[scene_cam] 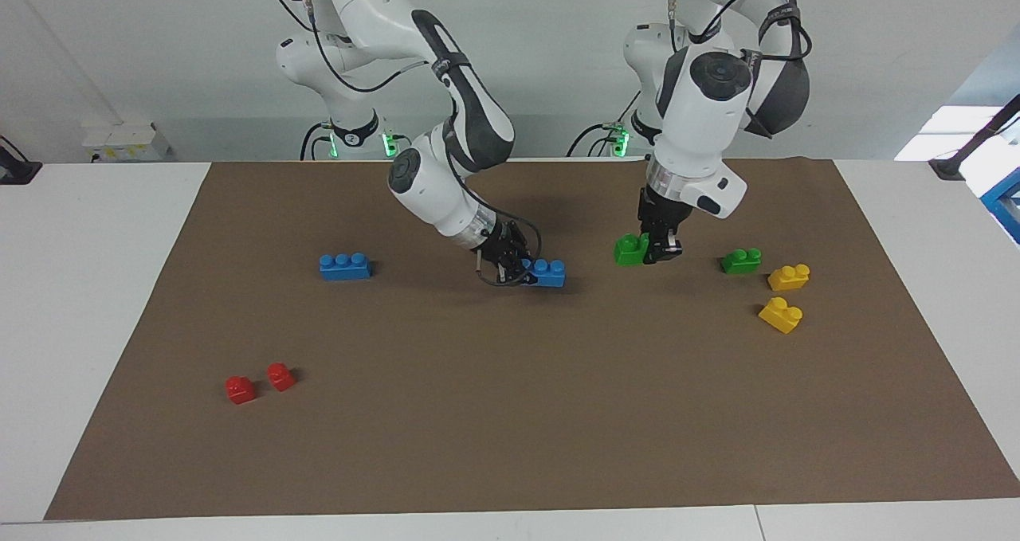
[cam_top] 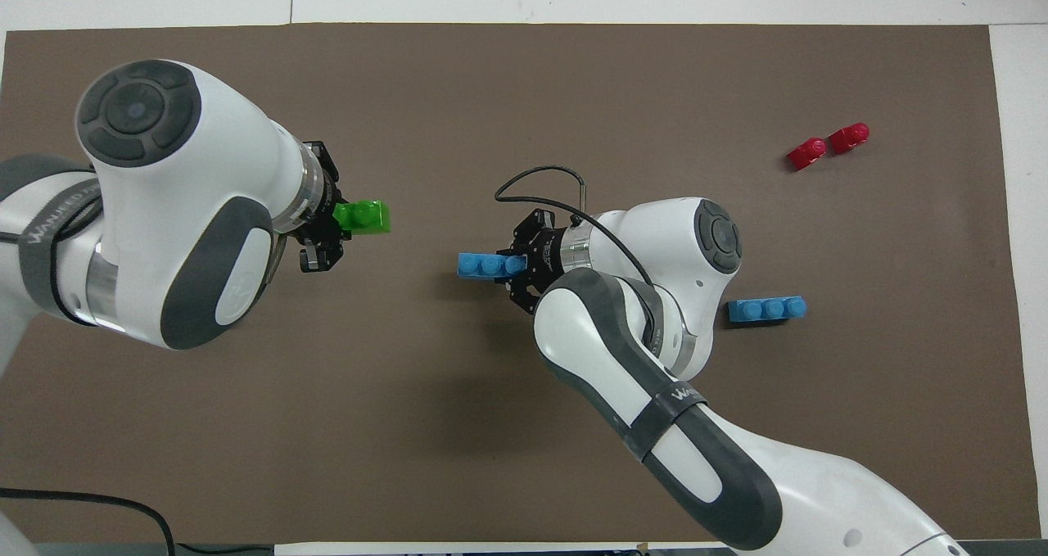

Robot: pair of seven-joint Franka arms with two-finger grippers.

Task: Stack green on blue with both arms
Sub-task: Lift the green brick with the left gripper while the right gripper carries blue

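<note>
My left gripper (scene_cam: 656,252) (cam_top: 331,217) is shut on one end of a bright green two-stud brick (scene_cam: 631,249) (cam_top: 365,216) and holds it high over the brown mat. My right gripper (scene_cam: 519,271) (cam_top: 518,266) is tilted and shut on one end of a blue three-stud brick (scene_cam: 547,272) (cam_top: 488,264) a little above the mat, near the middle of the mat. The two held bricks are apart, with a gap of bare mat between them.
A second green brick (scene_cam: 741,260) and two yellow bricks (scene_cam: 789,276) (scene_cam: 781,314) lie toward the left arm's end. A second blue brick (scene_cam: 344,266) (cam_top: 767,309) and two red bricks (scene_cam: 239,389) (scene_cam: 280,376) lie toward the right arm's end.
</note>
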